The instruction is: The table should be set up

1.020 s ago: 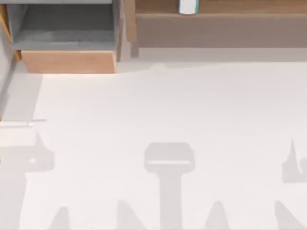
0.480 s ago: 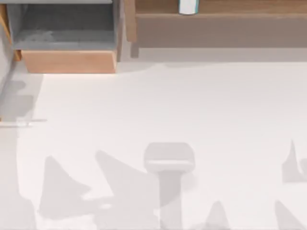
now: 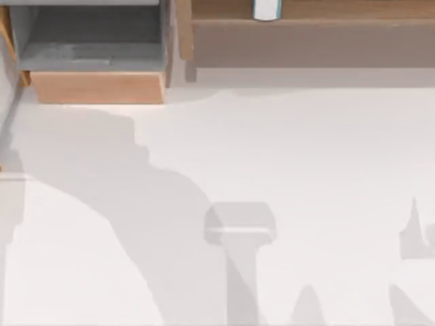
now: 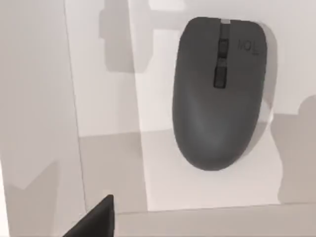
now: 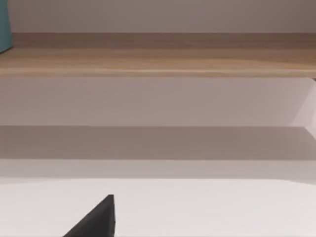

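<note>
With the left gripper (image 4: 94, 219) poised over the dark grey mouse (image 4: 218, 94), which lies on a white surface, centre the fingers across its flanks before descending to the table (image 3: 306, 156); finger state cannot be told for either gripper.

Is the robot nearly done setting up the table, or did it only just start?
Only just started, it seems. From above, the table has nothing laid out on it yet, only shadows; a small white-and-teal thing sits on the wooden shelf. The left wrist camera looks down on a dark grey mouse on a white surface, ungrabbed. Nearly everything looks left to do.
</note>
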{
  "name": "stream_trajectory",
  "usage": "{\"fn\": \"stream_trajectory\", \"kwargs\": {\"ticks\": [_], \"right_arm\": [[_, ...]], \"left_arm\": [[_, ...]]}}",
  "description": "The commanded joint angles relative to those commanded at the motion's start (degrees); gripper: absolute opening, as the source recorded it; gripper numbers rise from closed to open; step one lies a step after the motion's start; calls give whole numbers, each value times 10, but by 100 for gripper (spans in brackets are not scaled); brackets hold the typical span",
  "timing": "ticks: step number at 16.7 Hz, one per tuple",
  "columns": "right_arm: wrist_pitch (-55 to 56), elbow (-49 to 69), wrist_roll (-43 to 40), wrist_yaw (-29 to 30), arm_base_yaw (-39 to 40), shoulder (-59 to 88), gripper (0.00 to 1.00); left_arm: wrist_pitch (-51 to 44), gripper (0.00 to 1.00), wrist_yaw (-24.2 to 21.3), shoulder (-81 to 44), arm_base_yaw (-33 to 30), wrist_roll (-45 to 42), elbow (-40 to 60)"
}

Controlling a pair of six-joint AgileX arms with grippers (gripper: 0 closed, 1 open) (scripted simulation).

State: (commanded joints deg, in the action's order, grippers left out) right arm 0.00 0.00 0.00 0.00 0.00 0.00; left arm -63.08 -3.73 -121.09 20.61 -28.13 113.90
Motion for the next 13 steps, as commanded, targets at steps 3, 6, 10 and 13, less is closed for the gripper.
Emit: {"fn": "stream_trajectory", "kwargs": {"ticks": [3, 6, 10, 13], "right_arm": [[0, 0, 0, 0, 0, 0, 100], [0, 0, 0, 0, 0, 0, 100], [0, 0, 0, 0, 0, 0, 100], [0, 0, 0, 0, 0, 0, 100]], "left_arm": [[-75, 100, -1, -151, -2, -18, 141], [-125, 100, 1, -249, -6, -28, 240], [-149, 100, 3, -299, -13, -33, 303], [-149, 100, 3, -299, -13, -33, 303]]}}
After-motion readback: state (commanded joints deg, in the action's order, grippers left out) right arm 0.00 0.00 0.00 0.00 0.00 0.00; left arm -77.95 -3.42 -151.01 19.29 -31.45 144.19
